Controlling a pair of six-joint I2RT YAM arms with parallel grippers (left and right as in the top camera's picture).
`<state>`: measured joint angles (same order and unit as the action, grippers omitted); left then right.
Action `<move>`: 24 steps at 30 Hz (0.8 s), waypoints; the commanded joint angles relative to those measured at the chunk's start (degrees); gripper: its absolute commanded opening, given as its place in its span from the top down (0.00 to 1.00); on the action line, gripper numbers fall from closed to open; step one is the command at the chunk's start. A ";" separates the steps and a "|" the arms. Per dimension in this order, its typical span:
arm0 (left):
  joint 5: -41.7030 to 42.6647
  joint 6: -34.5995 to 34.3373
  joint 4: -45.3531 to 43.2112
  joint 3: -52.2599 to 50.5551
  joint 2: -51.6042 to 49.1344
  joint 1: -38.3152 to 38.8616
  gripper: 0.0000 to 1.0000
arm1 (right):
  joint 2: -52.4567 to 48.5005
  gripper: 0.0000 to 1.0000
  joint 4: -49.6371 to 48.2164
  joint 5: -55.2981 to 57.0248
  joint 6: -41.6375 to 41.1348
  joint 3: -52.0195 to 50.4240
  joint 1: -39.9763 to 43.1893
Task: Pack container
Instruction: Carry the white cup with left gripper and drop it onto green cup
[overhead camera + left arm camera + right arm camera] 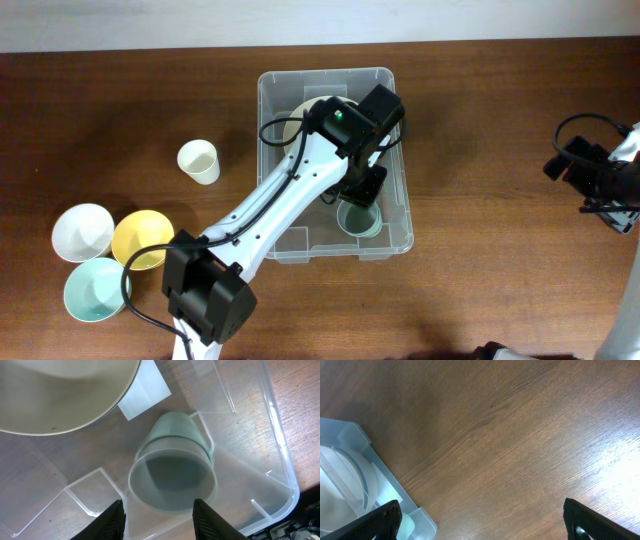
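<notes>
Left wrist: left gripper partly open over smooth tapered pale-green cup inside clear plastic container; right gripper spread wide.

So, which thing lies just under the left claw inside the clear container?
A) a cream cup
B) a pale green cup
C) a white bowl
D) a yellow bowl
B: the left wrist view shows the pale green cup just beyond the open left claw, on the floor of the container.
</notes>
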<state>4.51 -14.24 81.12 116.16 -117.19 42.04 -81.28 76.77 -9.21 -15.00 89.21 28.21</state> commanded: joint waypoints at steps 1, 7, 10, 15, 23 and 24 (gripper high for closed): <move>-3.17 0.39 2.21 1.99 0.72 -1.25 0.54 | 0.13 0.01 0.20 -0.70 -0.26 0.13 0.26; -8.37 -2.91 3.56 2.64 9.27 -11.78 0.54 | 0.13 0.01 0.17 -0.70 -0.04 0.13 0.26; -9.49 -5.79 3.32 2.64 15.26 -22.49 0.54 | 0.13 0.01 0.09 -0.70 -0.04 0.13 0.26; -6.67 -6.91 1.62 2.14 17.66 -39.95 0.43 | 0.13 0.01 -0.04 -0.74 -0.07 0.13 0.26; -6.29 -6.73 -4.57 -6.73 8.81 -46.75 0.40 | 0.13 0.01 0.02 -0.74 -0.07 0.13 0.26; -5.22 -6.73 -6.05 -9.11 5.88 -47.41 0.40 | 0.13 0.01 0.00 -0.72 -0.04 0.13 0.26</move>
<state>-2.87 -20.62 76.93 111.77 -105.38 -4.05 -81.28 76.73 -9.41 -14.98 89.21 28.21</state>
